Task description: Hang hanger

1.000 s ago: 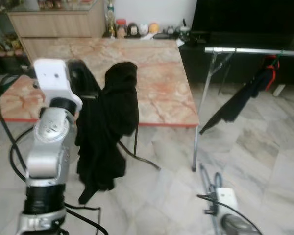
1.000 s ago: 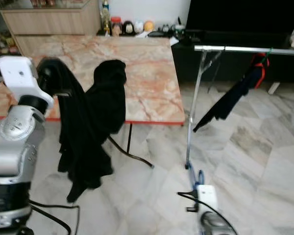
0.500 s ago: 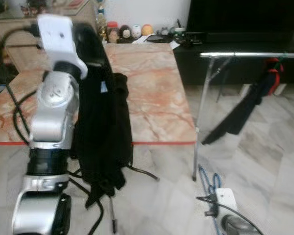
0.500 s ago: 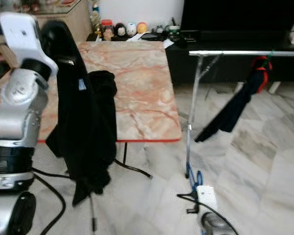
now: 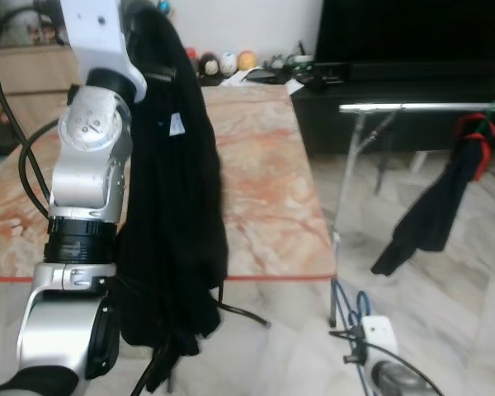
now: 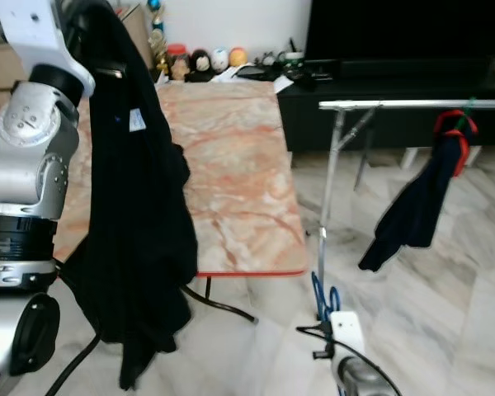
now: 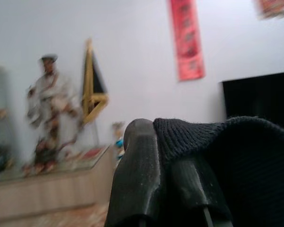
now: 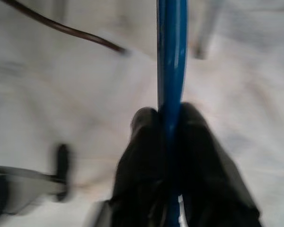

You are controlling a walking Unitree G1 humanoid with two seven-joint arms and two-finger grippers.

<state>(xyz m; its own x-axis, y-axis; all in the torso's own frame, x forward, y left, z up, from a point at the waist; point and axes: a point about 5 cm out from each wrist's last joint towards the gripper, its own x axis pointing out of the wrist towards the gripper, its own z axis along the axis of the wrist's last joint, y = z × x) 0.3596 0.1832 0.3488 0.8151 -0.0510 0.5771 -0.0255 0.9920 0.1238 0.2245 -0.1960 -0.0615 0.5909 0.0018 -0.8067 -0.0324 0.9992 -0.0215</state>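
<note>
My left arm is raised high at the left, and a long black garment (image 5: 172,206) hangs from its gripper (image 7: 168,189) down past the table's edge. That gripper is shut on the knitted black cloth, which drapes over its fingers (image 7: 137,175). Low at the right, my right gripper (image 8: 170,142) is shut on a blue hanger (image 8: 172,56), which also pokes up well above the floor (image 5: 351,301). A silver clothes rail (image 5: 421,106) stands at the right, apart from both grippers. A dark garment (image 5: 437,210) hangs from it on a red hanger (image 5: 477,132).
A marble-topped table (image 5: 264,165) with a red edge stands behind the black garment. Small ornaments (image 5: 231,62) line its far end. A dark TV cabinet (image 5: 396,78) sits behind the rail. A bent metal table leg stands on the tiled floor under the table.
My left arm has lifted the black garment up off the table, and it now hangs full length. The view has shifted a little. The right gripper stays low with the blue hanger.
</note>
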